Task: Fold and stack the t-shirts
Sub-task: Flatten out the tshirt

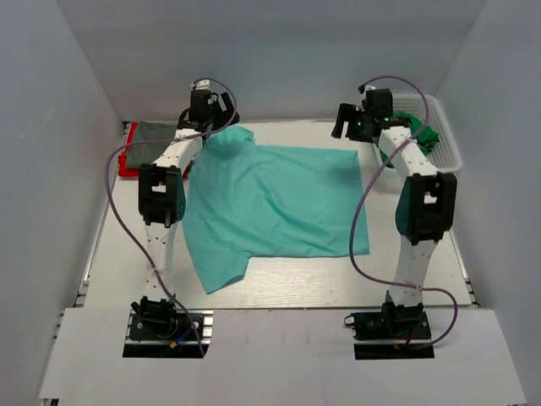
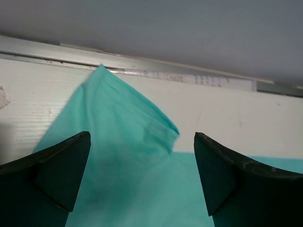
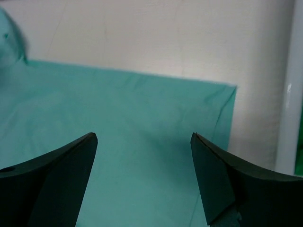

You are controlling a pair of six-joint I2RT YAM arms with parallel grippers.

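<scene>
- The light teal t-shirt [image 1: 275,199] lay spread flat across the middle of the table [image 1: 287,288]. One sleeve pointed far-left and the other near-left.
- The left gripper [image 2: 142,137] hung over the teal shirt's far-left sleeve. Its jaws were spread wide and clasped nothing. The cloth lay loose below them, its pointed tip reaching close to the table's far edge.
- The right gripper [image 3: 144,137] hung over the teal shirt's far-right corner. Its jaws were likewise parted with nothing between them, and the shirt's straight side edge showed just to their right.
- A dark grey t-shirt [image 1: 156,132] lay just left of the teal shirt's far-left sleeve, in a red basket.
- A bright green t-shirt [image 1: 429,137] sat bunched in the white lattice basket [image 1: 452,156], to the right of the teal shirt's far-right corner. The right arm partly hid it.
</scene>
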